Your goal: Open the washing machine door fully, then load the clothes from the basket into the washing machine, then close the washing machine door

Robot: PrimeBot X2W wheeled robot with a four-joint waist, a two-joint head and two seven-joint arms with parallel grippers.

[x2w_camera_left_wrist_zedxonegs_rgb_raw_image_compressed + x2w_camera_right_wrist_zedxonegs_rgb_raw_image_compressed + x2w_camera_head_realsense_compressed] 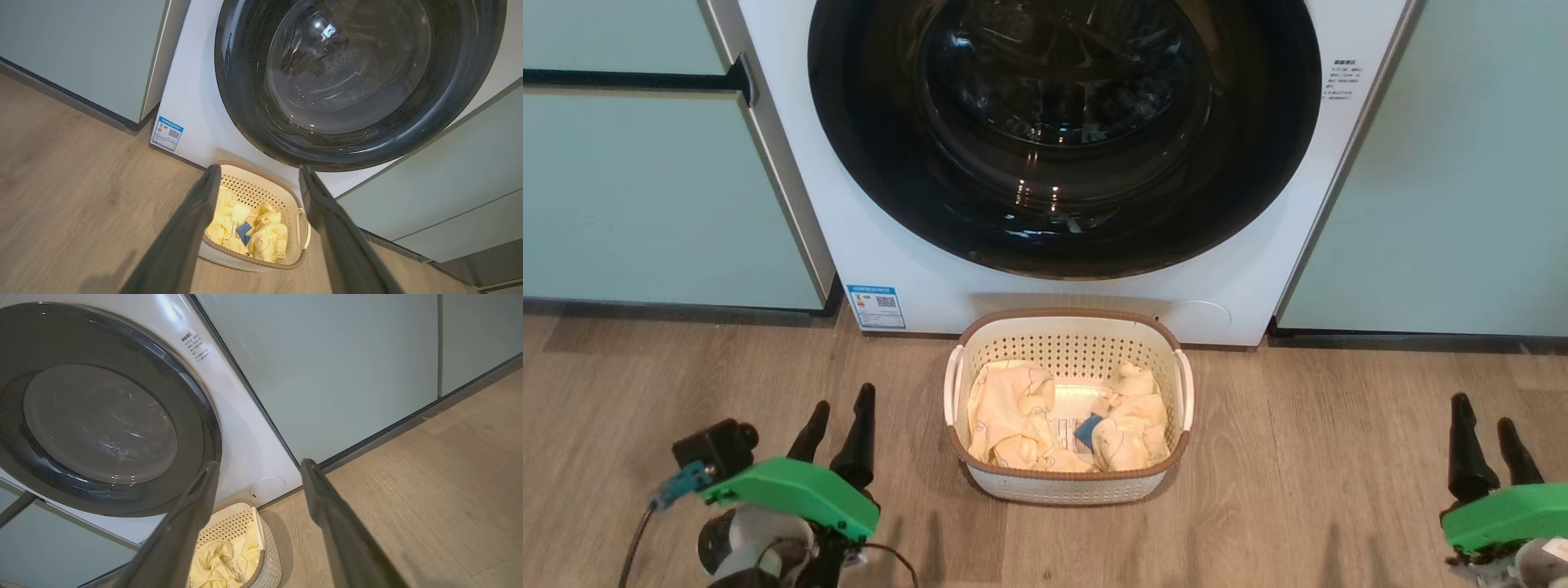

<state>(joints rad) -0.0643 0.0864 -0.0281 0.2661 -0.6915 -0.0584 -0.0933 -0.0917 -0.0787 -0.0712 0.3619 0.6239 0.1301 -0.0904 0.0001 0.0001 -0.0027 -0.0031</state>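
Glossy black, the washing machine door [1062,122] sits shut on the washing machine [931,273], between pale green cabinets [645,188]. Just before it on the wood floor [1298,474], the basket [1068,487] holds the clothes [1013,416]. The left gripper [843,398] and right gripper [1484,410] flank the basket, fingers apart, empty.

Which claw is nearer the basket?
The left claw: it sits a short way from the basket, whereas the right claw is much farther off on the other side.
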